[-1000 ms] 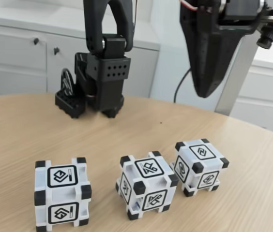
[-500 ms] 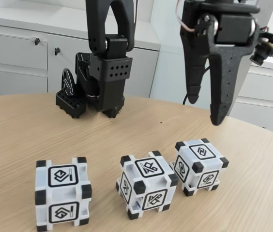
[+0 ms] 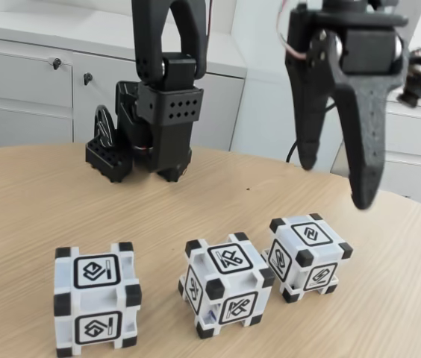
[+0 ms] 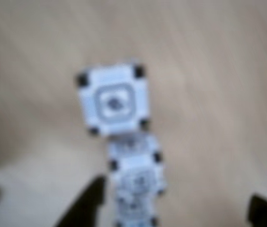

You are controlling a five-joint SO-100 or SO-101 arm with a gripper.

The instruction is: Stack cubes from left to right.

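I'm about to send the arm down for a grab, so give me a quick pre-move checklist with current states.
1. Fingers open: ok. The gripper shows a clear gap between its fingers.
2. Gripper empty: ok, nothing held.
3. Gripper clear of cubes: ok, it hangs above the right cube in the fixed view.
4. All cubes on the table, none stacked: ok. Left cube stands apart; middle cube sits close to the right one.
5. Room for a finger between middle and right cubes: cannot tell, the gap looks tight.
6. Alignment over the target: cannot tell, the wrist view is blurred.
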